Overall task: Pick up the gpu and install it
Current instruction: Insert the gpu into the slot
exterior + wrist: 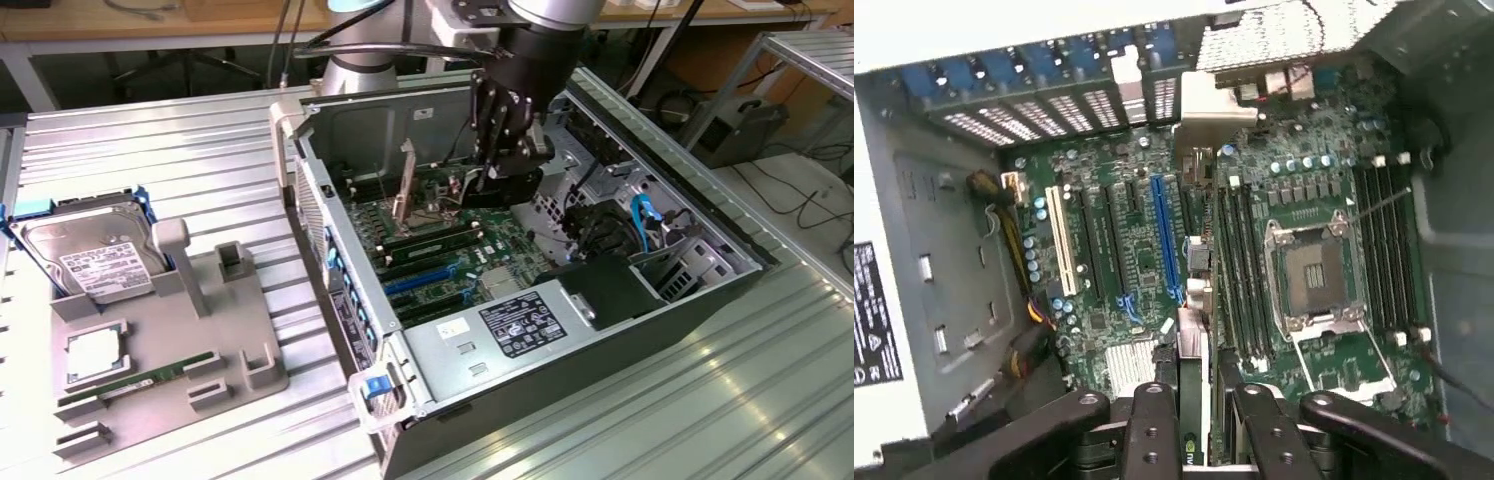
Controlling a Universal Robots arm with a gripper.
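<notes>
Jaws: clamped on the gpu [1192, 390], with one black finger [1152, 435] against each flat side.
Gpu: a flat dark circuit card with a black cooler face, held on edge between the jaws inside the open case; whether its lower edge touches a slot cannot be told.
Under the jaws: green motherboard [1139, 250]; a long blue expansion slot [1166, 245] lies just beside the card's line, and a square silvery processor socket [1314, 275] sits on the other side.
Around the jaws: black and grey metal computer case [601, 390], open side up on the ribbed metal bench [160, 150].
Well apart from the jaws, toward the exterior view's left: grey moulded parts tray [200, 310] carrying a silver labelled hard drive [94, 258] and a thin green memory stick [134, 380].
</notes>
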